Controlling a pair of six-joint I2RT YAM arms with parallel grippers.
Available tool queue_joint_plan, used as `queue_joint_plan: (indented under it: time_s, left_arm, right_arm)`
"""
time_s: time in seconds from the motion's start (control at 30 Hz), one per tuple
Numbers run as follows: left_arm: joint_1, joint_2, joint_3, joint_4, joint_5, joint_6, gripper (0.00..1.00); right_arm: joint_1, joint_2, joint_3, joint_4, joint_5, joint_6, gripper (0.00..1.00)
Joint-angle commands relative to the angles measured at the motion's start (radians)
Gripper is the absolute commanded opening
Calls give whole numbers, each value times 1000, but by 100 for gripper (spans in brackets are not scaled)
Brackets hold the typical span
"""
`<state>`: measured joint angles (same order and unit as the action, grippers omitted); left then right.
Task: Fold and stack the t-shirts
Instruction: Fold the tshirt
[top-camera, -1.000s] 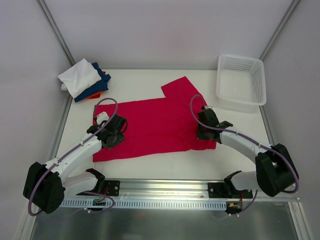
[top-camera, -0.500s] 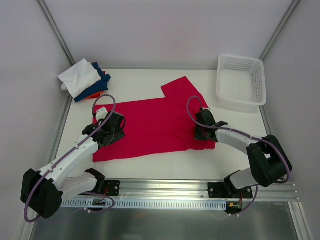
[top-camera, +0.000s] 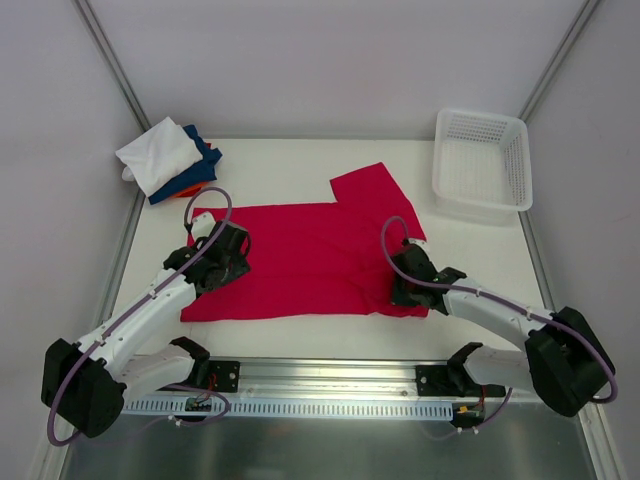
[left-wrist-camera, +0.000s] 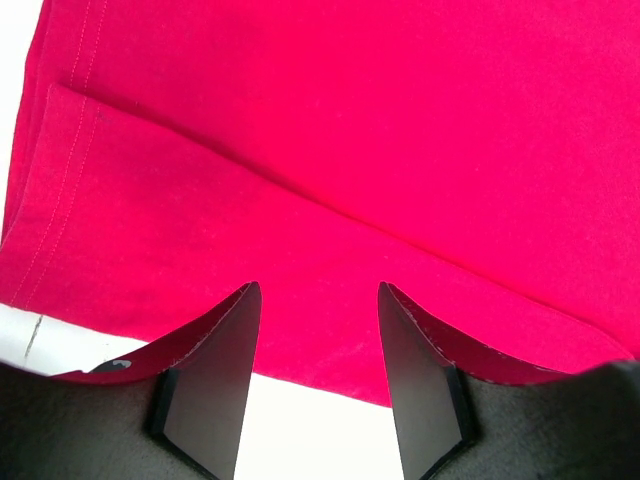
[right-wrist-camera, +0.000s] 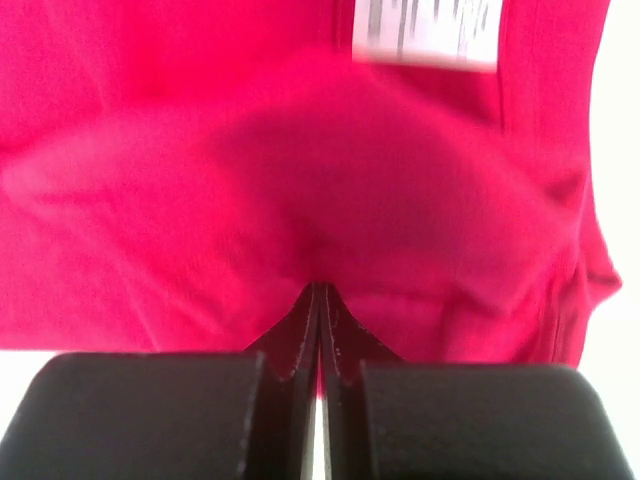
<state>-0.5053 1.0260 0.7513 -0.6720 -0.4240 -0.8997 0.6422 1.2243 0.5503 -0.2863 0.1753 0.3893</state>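
Note:
The crimson-red t-shirt (top-camera: 310, 255) lies spread flat across the middle of the table, one sleeve pointing to the far right. My left gripper (top-camera: 222, 262) is open just over the shirt's left edge; in the left wrist view (left-wrist-camera: 319, 292) red cloth (left-wrist-camera: 350, 130) and a strip of white table show between the fingers. My right gripper (top-camera: 405, 290) is shut on the shirt's near right edge; in the right wrist view (right-wrist-camera: 318, 290) the cloth (right-wrist-camera: 300, 150) bunches at the closed tips. Folded white (top-camera: 160, 155), dark blue (top-camera: 203, 168) and orange (top-camera: 186, 188) shirts are stacked at the far left.
A white plastic lattice basket (top-camera: 482, 165) stands at the far right corner. A white label (right-wrist-camera: 428, 30) shows on the red cloth in the right wrist view. Grey walls enclose the table; a metal rail runs along the near edge.
My right gripper has moved toward the near edge, pulling the shirt's right side with it; the shirt now lies straighter. The left gripper moved slightly away and has since held still.

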Motion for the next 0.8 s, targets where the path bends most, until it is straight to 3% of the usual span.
queue_joint_plan:
  time_s: [0.0,0.4,0.57,0.77]
  left_arm:
    - [-12,-26,39,-18,-16,21,51]
    - [-12,-47,34,-18,-12,28,51]
    - [-12,-34,71,-17,-48,31,54]
    - [5,66,141,58,-88,80,56]
  right_arm:
    - [39,-78,-27,-92,30,86,1]
    - [120,-229,2,-252,115,117,1]
    - [122,-221,163,-292,164,15,0]
    - [85,-54,454,-298,182,-138,6]
